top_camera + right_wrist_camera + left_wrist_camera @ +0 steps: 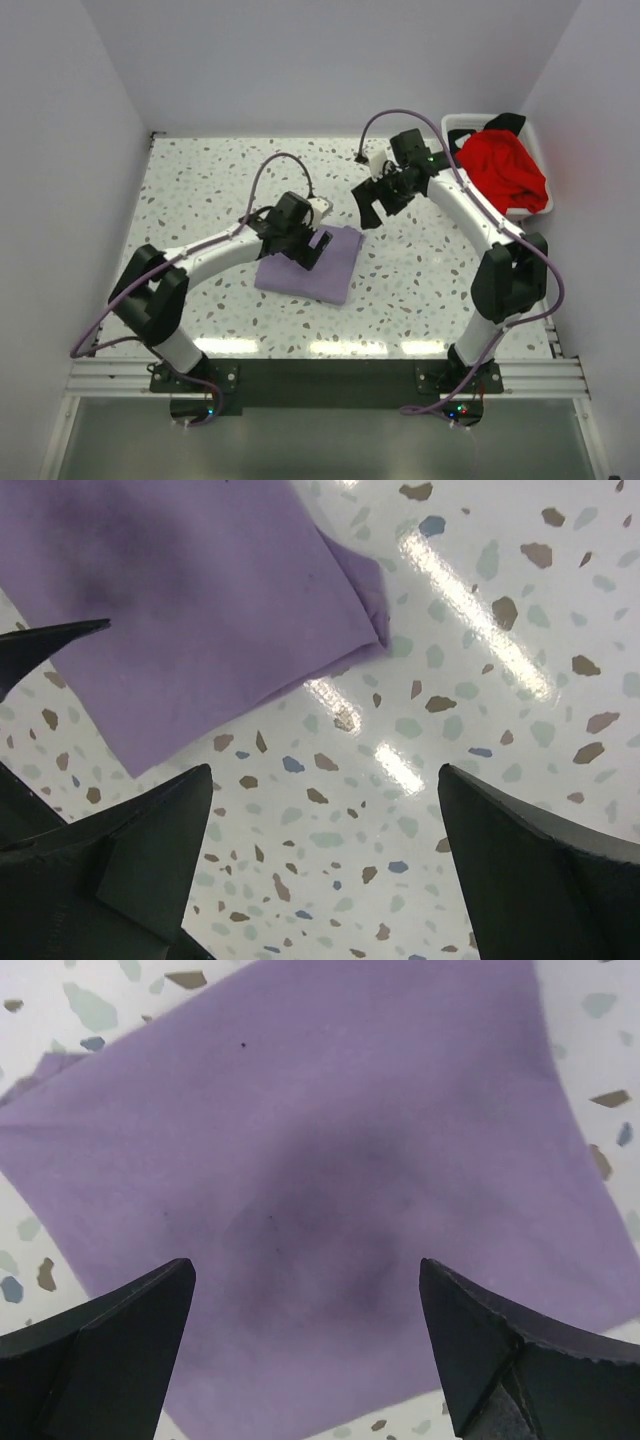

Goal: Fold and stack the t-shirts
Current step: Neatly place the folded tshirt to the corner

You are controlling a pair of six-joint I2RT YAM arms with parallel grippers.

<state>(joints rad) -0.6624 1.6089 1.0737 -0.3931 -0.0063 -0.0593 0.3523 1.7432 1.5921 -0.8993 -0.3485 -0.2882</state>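
A lavender-purple t-shirt [312, 265] lies folded into a flat rectangle near the middle of the table, filling most of the left wrist view [300, 1160] and the upper left of the right wrist view [200, 590]. My left gripper [308, 246] hovers open right over it [308, 1280], nothing between its fingers. My right gripper [375, 202] hangs open above bare table [325, 780], just beyond the shirt's far right corner. A bright red t-shirt [503, 168] is heaped in the white basket [462, 124], with a black one [508, 122] showing at its far edge.
The basket stands at the table's far right corner, beside the right arm's forearm. Speckled tabletop [210, 180] stretches left of and behind the folded shirt. White walls close in the table on three sides.
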